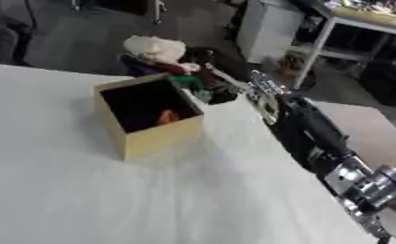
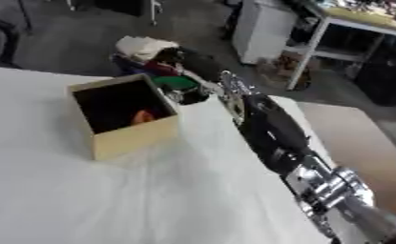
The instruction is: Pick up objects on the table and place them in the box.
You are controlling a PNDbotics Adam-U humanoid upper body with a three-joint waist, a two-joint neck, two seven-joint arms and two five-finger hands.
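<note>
An open cardboard box (image 1: 155,138) stands on the white table (image 1: 109,200), with something orange (image 1: 169,116) lying inside it. My right arm reaches in from the lower right along the table's right edge. At its end, my right hand (image 1: 222,89) is just past the box's far right corner. It is open and empty; behind the table lies a soft pile (image 1: 159,50) with a cream top and red and green parts below. The pile lies beyond the box's far rim. The picture is blurred, so the fingers' exact shape is hard to see. My left hand does not show.
The table's right edge runs close under my arm, with a brown surface (image 1: 376,128) beyond it. On the floor behind stand a white cabinet (image 1: 267,28) and a white-framed bench (image 1: 364,21).
</note>
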